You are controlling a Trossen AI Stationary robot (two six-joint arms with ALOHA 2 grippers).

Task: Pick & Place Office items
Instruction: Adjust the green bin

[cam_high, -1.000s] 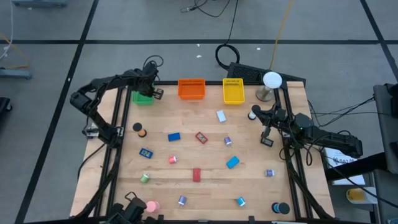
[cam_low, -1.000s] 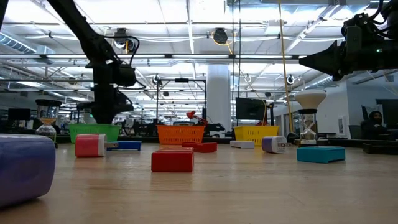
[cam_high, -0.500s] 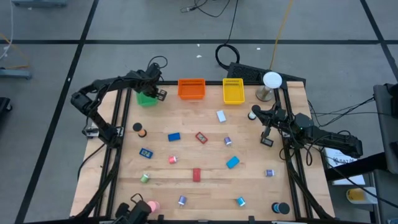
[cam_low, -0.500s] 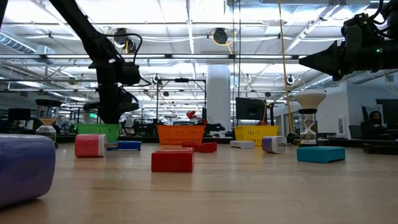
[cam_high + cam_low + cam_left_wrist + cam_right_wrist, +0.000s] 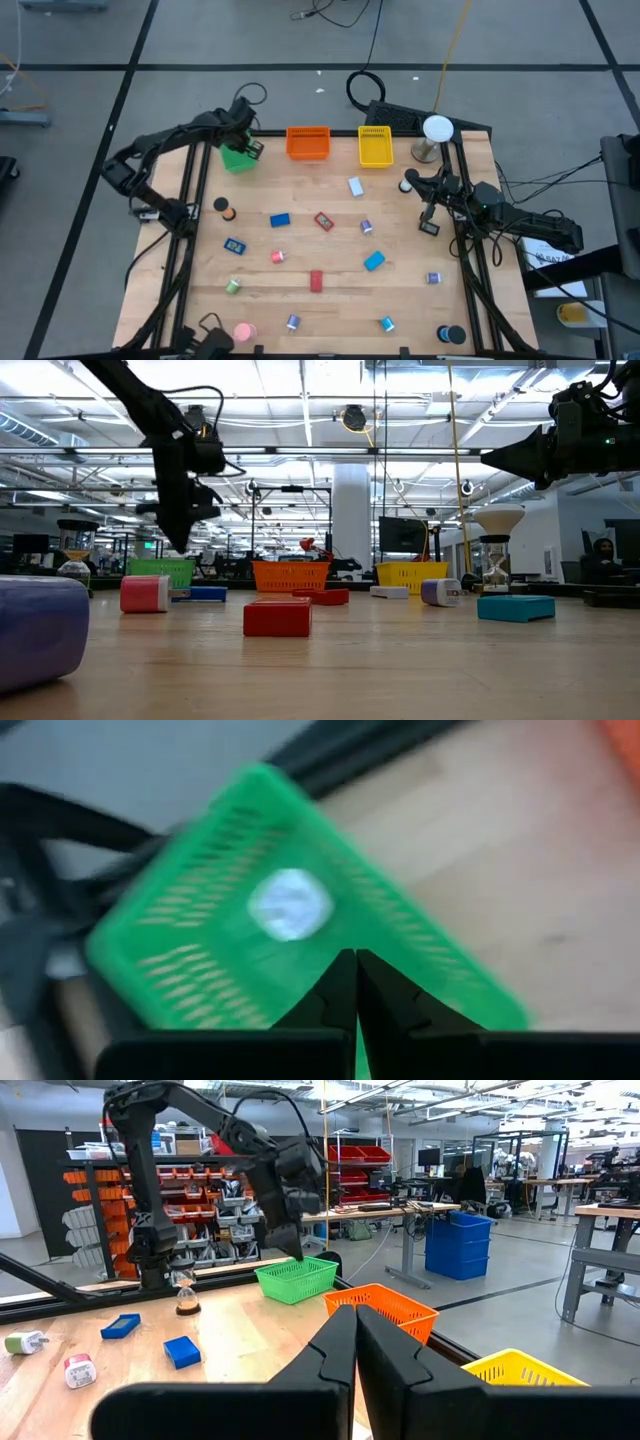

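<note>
Several small office items lie scattered on the wooden table, among them a blue block (image 5: 279, 220), a red block (image 5: 316, 281) and a light-blue block (image 5: 374, 261). My left gripper (image 5: 240, 137) hangs shut and empty above the green tray (image 5: 238, 158) at the far left corner. In the left wrist view its fingertips (image 5: 355, 960) point down at the green tray (image 5: 200, 950), where a pale round piece (image 5: 290, 905) lies on the mesh floor. My right gripper (image 5: 355, 1315) is shut and empty, and waits raised over the table's right side (image 5: 428, 210).
The orange tray (image 5: 308, 142) and the yellow tray (image 5: 375, 146) stand along the far edge, right of the green one. A white ball on a stand (image 5: 436, 135) is at the far right corner. Dark frame rails run along both table sides.
My left gripper has risen above the green tray and tipped, drifting slightly toward the right. The green tray has slid a little toward the table's right. My right arm has kept still.
</note>
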